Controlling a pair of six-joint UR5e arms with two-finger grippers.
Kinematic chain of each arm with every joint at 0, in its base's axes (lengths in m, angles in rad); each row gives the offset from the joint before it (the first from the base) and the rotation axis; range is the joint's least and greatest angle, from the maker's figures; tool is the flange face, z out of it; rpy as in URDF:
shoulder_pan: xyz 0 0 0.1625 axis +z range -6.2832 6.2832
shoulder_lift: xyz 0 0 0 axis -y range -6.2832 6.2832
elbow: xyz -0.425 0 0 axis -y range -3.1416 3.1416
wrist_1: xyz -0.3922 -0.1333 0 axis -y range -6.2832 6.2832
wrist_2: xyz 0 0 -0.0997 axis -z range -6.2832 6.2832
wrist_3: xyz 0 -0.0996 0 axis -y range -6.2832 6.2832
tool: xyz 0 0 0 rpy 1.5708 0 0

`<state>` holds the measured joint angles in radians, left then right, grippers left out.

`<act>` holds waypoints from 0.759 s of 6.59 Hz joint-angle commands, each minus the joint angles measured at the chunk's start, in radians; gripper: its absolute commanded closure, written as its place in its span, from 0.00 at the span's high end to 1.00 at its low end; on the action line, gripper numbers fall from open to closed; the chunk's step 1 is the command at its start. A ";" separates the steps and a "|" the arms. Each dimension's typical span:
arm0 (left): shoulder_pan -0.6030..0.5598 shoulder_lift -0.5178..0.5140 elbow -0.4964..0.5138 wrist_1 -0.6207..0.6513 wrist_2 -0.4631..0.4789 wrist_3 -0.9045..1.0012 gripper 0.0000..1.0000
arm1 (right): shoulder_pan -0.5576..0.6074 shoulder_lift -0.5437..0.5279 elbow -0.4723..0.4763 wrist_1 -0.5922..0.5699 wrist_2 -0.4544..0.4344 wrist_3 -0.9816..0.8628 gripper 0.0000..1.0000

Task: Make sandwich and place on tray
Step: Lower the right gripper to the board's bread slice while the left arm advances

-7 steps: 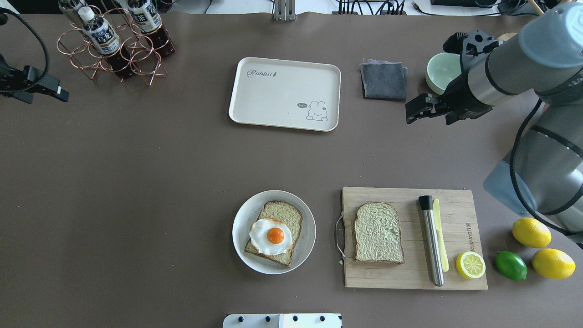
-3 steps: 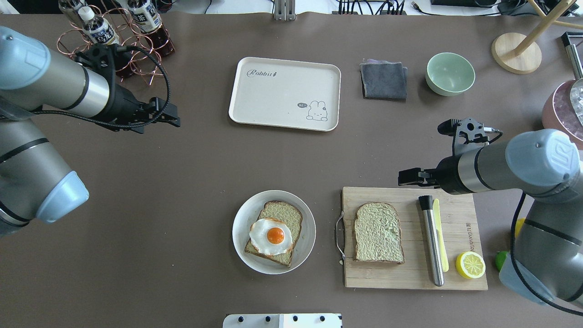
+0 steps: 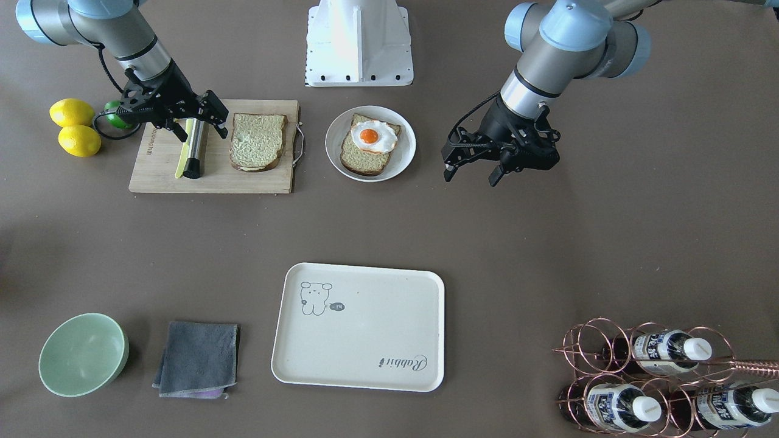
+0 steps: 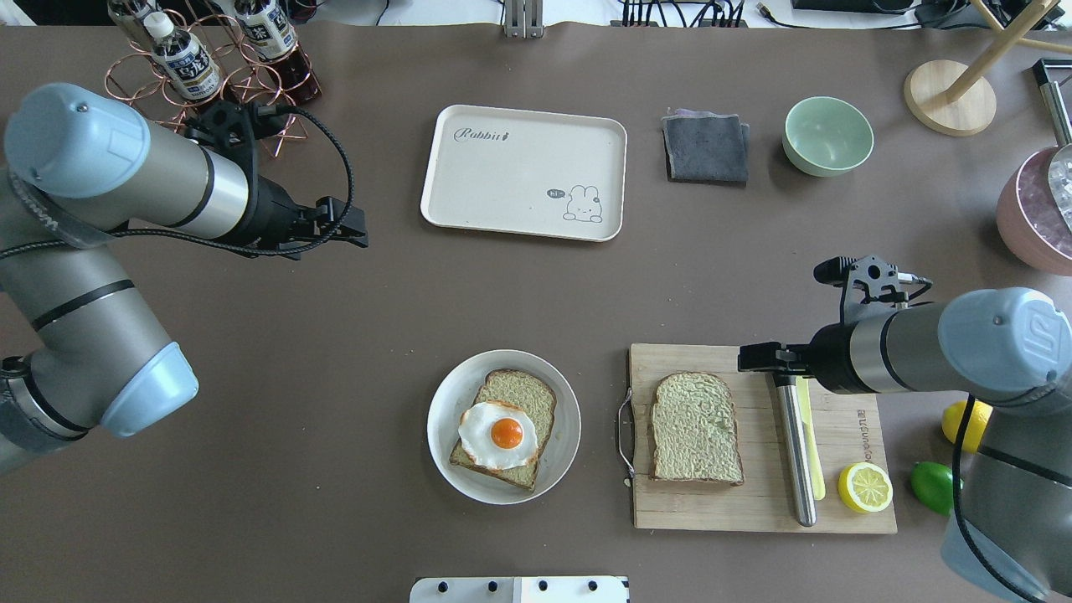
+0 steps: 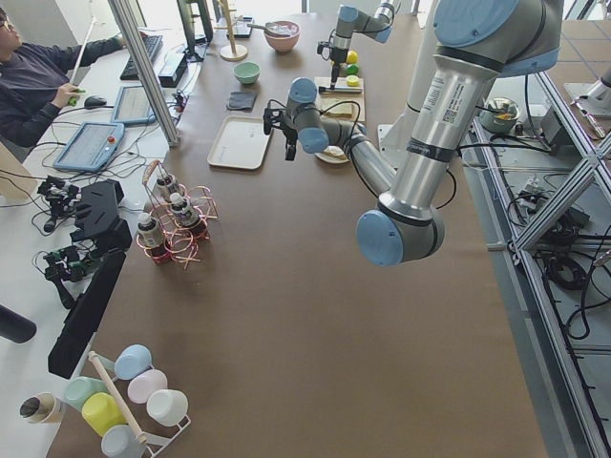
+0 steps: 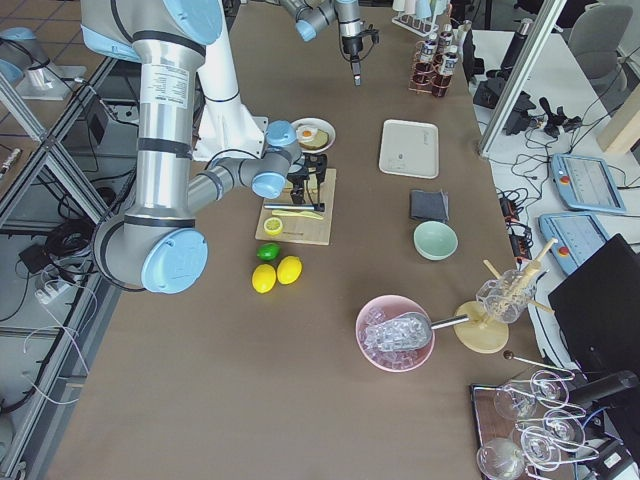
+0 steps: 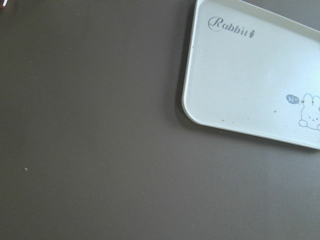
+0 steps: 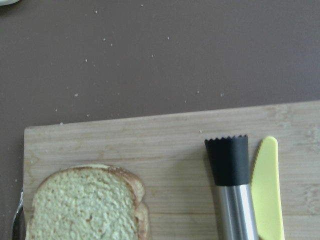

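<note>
One bread slice (image 4: 511,419) topped with a fried egg (image 4: 497,434) lies on a round white plate (image 4: 444,402). The second slice (image 4: 696,428) lies bare on the wooden cutting board (image 4: 754,502) and also shows in the right wrist view (image 8: 85,205). The cream tray (image 4: 524,172) sits empty at the far middle and also shows in the left wrist view (image 7: 250,75). My left gripper (image 3: 470,176) is open and empty above bare table, left of the tray. My right gripper (image 3: 201,128) is open and empty over the board's far edge, beside the second slice.
A steel tool (image 4: 794,444), a yellow knife (image 4: 809,435) and a lemon half (image 4: 865,487) lie on the board. Lemons and a lime (image 4: 936,486) sit to its right. A grey cloth (image 4: 706,148), green bowl (image 4: 827,134) and bottle rack (image 4: 209,75) stand at the back.
My left arm has swung in from the left edge toward the tray. My right arm has dropped back from beside the green bowl to the cutting board's far edge. Food has not moved.
</note>
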<state>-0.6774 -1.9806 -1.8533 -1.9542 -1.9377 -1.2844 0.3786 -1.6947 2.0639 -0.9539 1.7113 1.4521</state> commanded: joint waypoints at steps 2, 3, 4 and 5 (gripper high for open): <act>0.047 -0.017 0.002 0.000 0.051 -0.013 0.98 | -0.148 -0.014 0.016 -0.012 -0.139 0.040 0.87; 0.047 -0.017 0.002 0.000 0.051 -0.013 0.98 | -0.168 -0.010 0.015 -0.013 -0.157 0.040 0.70; 0.047 -0.015 0.002 0.000 0.051 -0.013 0.98 | -0.179 0.000 0.009 -0.014 -0.157 0.040 0.66; 0.045 -0.015 0.002 0.000 0.051 -0.013 0.98 | -0.179 0.047 0.007 -0.060 -0.160 0.040 0.64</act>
<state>-0.6315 -1.9962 -1.8515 -1.9543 -1.8873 -1.2977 0.2057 -1.6866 2.0740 -0.9787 1.5561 1.4925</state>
